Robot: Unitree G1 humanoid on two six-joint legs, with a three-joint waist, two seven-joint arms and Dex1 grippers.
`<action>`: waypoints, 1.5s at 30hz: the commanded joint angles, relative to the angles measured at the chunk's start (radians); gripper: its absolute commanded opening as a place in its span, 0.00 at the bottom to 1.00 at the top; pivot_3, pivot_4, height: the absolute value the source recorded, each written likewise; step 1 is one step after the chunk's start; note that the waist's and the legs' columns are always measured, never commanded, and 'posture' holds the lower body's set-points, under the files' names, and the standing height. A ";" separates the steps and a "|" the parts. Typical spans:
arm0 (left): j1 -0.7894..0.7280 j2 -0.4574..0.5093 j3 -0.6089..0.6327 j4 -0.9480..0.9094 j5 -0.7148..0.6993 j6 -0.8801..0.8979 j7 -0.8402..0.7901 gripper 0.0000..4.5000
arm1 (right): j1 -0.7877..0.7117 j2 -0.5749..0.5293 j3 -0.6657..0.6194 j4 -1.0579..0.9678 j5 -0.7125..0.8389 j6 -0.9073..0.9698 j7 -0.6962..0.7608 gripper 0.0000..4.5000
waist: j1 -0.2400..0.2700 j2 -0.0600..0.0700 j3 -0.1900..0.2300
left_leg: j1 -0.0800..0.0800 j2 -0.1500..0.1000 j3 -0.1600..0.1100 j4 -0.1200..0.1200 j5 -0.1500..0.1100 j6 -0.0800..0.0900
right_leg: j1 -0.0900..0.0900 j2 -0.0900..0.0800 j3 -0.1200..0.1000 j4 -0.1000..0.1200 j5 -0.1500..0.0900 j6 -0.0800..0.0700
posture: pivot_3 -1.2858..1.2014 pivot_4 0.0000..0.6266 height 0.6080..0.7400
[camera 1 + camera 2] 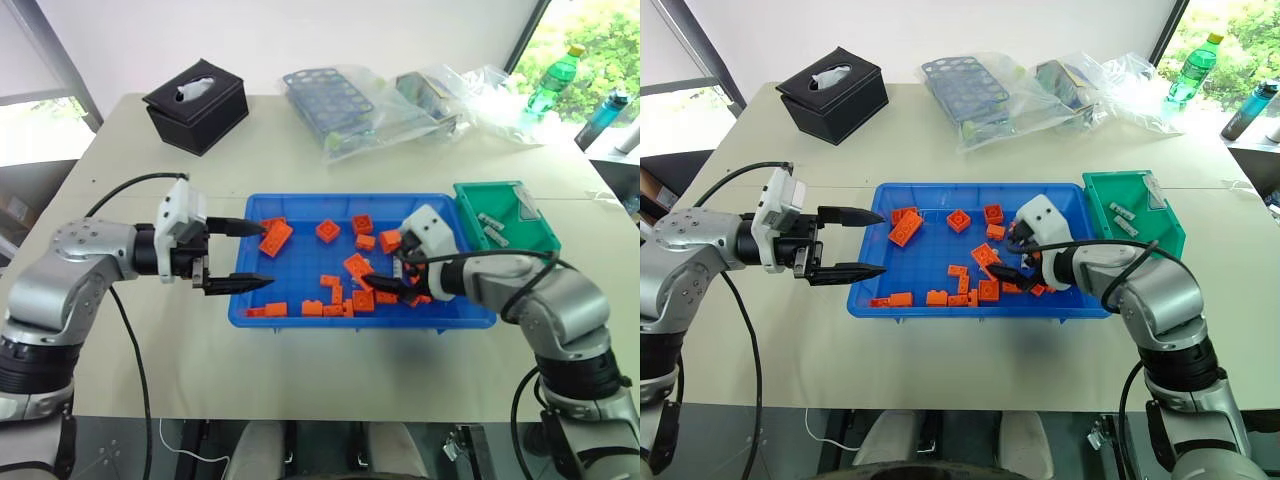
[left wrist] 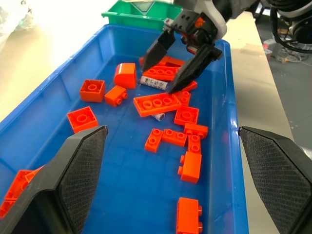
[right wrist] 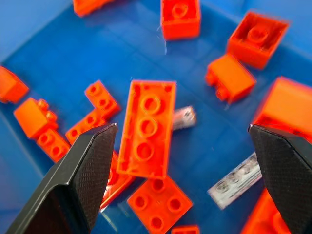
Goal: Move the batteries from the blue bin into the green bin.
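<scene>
R gripper (image 1: 392, 282) is hanging wide open inside the blue bin (image 1: 300, 205), fingers pointing down among orange bricks (image 1: 276, 238) at the bin's right half, gripping nothing; two batteries (image 2: 153, 83) are lying on the bin floor just under it, one right beside a long 3-stud brick (image 3: 146, 127) whose edge is partly covering the second, w/ more bricks crowding around them. L gripper (image 1: 238, 255) is hovering open & empty at the bin's left rim, fingers pointing across toward the bricks. Green bin (image 1: 520, 242) is sitting touching the blue bin's right end, w/ a couple of batteries lying inside. Further back on the table: black tissue box (image 1: 196, 104), blue perforated rack (image 1: 330, 100) in clear bags, green bottle (image 1: 552, 83) near the far right corner
</scene>
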 commanded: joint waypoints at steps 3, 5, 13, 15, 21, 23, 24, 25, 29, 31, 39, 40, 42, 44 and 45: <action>-0.020 0.000 -0.003 -0.006 0.008 -0.024 -0.005 1.00 | -0.008 -0.007 0.047 -0.009 -0.021 -0.043 -0.004 0.99 | 0.000 0.000 0.000 | 0.000 0.000 0.000 0.000 0.000 0.000 | 0.000 0.000 0.000 0.000 0.000 0.000 | 0.52 0.24 0.82; -0.023 0.000 -0.006 -0.005 0.008 -0.025 -0.004 1.00 | -0.009 -0.009 0.064 -0.002 -0.029 -0.057 0.000 0.99 | 0.000 0.000 0.000 | 0.000 0.000 0.000 0.000 0.000 0.000 | 0.000 0.000 0.000 0.000 0.000 0.000 | 0.52 0.24 0.82; -0.041 -0.003 -0.013 0.006 0.011 -0.024 -0.007 1.00 | -0.016 -0.045 0.172 0.038 -0.128 -0.168 0.006 0.73 | 0.000 0.000 0.000 | 0.000 0.000 0.000 0.000 0.000 0.000 | 0.000 0.000 0.000 0.000 0.000 0.000 | 0.52 0.24 0.82; -0.041 -0.002 -0.013 0.005 0.011 -0.023 -0.007 1.00 | -0.016 -0.047 0.163 0.028 -0.123 -0.162 0.012 0.52 | 0.000 0.000 0.000 | 0.000 0.000 0.000 0.000 0.000 0.000 | 0.000 0.000 0.000 0.000 0.000 0.000 | 0.52 0.24 0.82; -0.035 0.004 -0.008 0.005 0.011 -0.025 -0.010 1.00 | -0.107 -0.045 0.059 -0.040 -0.063 -0.099 0.039 0.40 | 0.000 0.000 0.000 | 0.000 0.000 0.000 0.000 0.000 0.000 | 0.000 0.000 0.000 0.000 0.000 0.000 | 0.52 0.24 0.82; -0.036 0.003 -0.010 0.009 0.014 -0.029 -0.011 1.00 | -0.177 -0.015 0.042 -0.032 -0.047 -0.087 0.036 0.40 | -0.003 0.000 0.000 | 0.000 0.000 0.000 0.000 0.000 0.000 | 0.000 0.001 0.000 0.000 0.000 0.000 | 0.52 0.24 0.82; -0.038 0.002 -0.011 0.011 0.015 -0.030 -0.011 1.00 | -0.199 0.001 0.043 -0.024 -0.043 -0.084 0.032 0.40 | -0.005 0.000 0.000 | 0.000 0.000 0.000 0.000 0.000 0.000 | 0.000 0.001 0.000 0.000 0.000 0.000 | 0.52 0.24 0.82; -0.041 0.000 -0.013 0.013 0.017 -0.031 -0.011 1.00 | -0.221 0.033 0.044 -0.006 -0.036 -0.080 0.024 0.40 | -0.004 0.000 0.000 | 0.000 0.001 0.000 0.000 0.000 0.000 | -0.001 0.001 0.000 0.000 0.000 0.000 | 0.52 0.24 0.82; -0.050 -0.009 -0.021 0.023 0.022 -0.039 -0.012 1.00 | -0.286 0.152 0.146 0.095 -0.076 -0.134 0.007 0.40 | -0.003 0.000 0.000 | 0.000 0.001 -0.001 0.000 0.000 0.000 | -0.001 0.002 0.000 0.001 0.000 0.000 | 0.52 0.24 0.82; -0.054 -0.013 -0.026 0.025 0.025 -0.043 -0.011 1.00 | -0.310 0.207 0.210 0.175 -0.120 -0.190 -0.001 0.40 | -0.004 0.000 0.000 | 0.000 0.001 -0.001 0.000 0.000 0.000 | -0.001 0.002 0.000 0.001 0.000 0.000 | 0.52 0.24 0.82; -0.040 -0.018 -0.020 0.008 0.022 -0.048 0.002 1.00 | -0.367 0.186 0.217 0.288 -0.186 -0.290 0.053 0.80 | 0.000 -0.001 0.000 | 0.000 -0.001 -0.001 0.000 0.000 0.000 | -0.001 0.001 0.000 0.002 0.000 0.000 | 0.52 0.24 0.82; -0.033 -0.017 -0.018 0.004 0.022 -0.049 0.002 1.00 | -0.362 0.156 0.200 0.277 -0.181 -0.281 0.068 0.80 | 0.000 -0.001 0.000 | 0.000 -0.001 -0.001 0.000 0.000 0.000 | -0.001 0.000 0.000 0.002 0.000 0.000 | 0.52 0.24 0.82; -0.022 -0.015 -0.014 -0.004 0.021 -0.050 0.004 1.00 | -0.348 0.106 0.169 0.254 -0.171 -0.257 0.086 0.80 | 0.000 -0.001 0.000 | 0.000 -0.001 -0.001 0.000 0.000 0.000 | -0.001 0.000 0.000 0.002 0.000 0.000 | 0.52 0.24 0.82; -0.013 -0.013 -0.011 -0.012 0.019 -0.049 0.007 1.00 | -0.321 0.082 0.076 0.195 -0.113 -0.134 0.077 0.80 | -0.002 -0.001 0.000 | 0.000 -0.001 -0.001 0.000 0.000 0.000 | -0.001 0.000 0.000 0.002 0.000 0.000 | 0.52 0.24 0.82; -0.009 -0.012 -0.009 -0.016 0.018 -0.049 0.008 1.00 | -0.309 0.083 0.027 0.164 -0.083 -0.064 0.067 0.80 | -0.001 -0.001 0.000 | 0.000 -0.001 -0.001 0.000 0.000 0.000 | -0.001 0.000 0.000 0.002 0.000 0.000 | 0.52 0.24 0.82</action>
